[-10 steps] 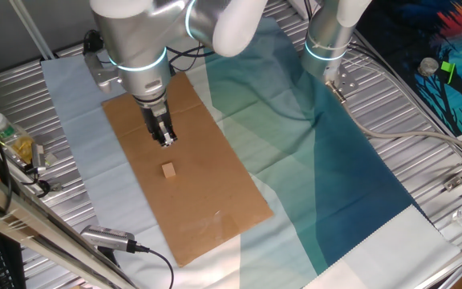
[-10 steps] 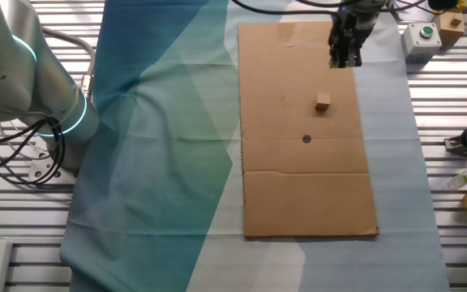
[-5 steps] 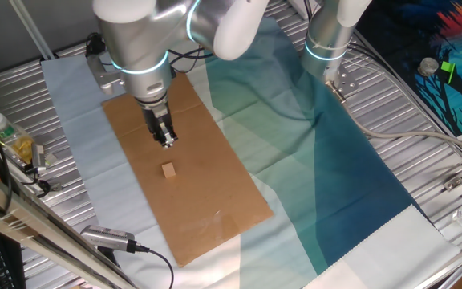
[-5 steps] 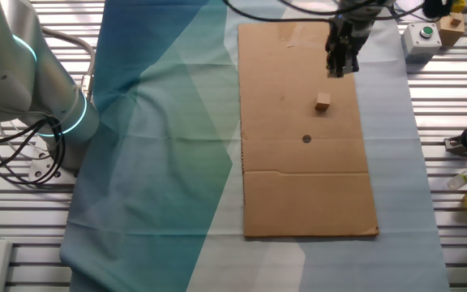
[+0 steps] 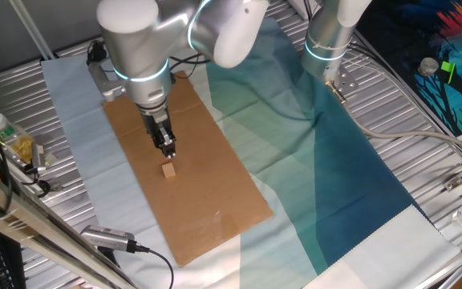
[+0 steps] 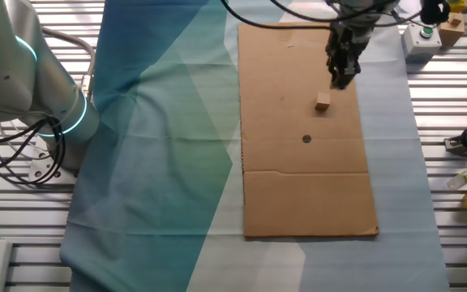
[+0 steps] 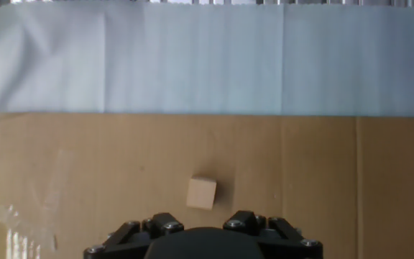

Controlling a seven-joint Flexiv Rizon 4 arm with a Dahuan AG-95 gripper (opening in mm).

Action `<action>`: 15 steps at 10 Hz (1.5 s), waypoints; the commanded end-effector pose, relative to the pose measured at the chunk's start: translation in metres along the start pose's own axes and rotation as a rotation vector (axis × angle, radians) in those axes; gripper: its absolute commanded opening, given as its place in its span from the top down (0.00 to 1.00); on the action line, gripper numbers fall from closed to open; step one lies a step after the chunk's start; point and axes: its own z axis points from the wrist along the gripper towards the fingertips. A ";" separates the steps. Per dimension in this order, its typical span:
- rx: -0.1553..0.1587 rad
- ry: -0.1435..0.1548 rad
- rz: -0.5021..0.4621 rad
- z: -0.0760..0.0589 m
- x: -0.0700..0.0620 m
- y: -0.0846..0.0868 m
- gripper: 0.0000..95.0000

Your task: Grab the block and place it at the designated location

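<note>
Tan block [image 6: 323, 101] near black dot [image 6: 306, 139]

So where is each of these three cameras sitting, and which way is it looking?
One fixed view: high at one end of the table, looking down the cardboard sheet; shows the arm's big joints and the gripper above the block.
The other fixed view: nearly overhead from another side; shows the gripper, the block and the black dot.
Hand view: on the hand, looking along the fingers; the gripper's two black fingers show at the bottom edge, with the block ahead.
All three share the block and cardboard.
</note>
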 end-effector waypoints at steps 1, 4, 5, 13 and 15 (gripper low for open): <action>0.000 -0.004 0.003 0.016 -0.001 -0.002 0.40; -0.002 -0.020 0.011 0.037 -0.001 -0.004 0.40; -0.001 -0.023 0.019 0.044 -0.001 -0.004 0.40; 0.029 -0.050 0.020 0.076 0.000 -0.003 0.40; 0.047 -0.054 0.026 0.080 0.000 -0.002 0.40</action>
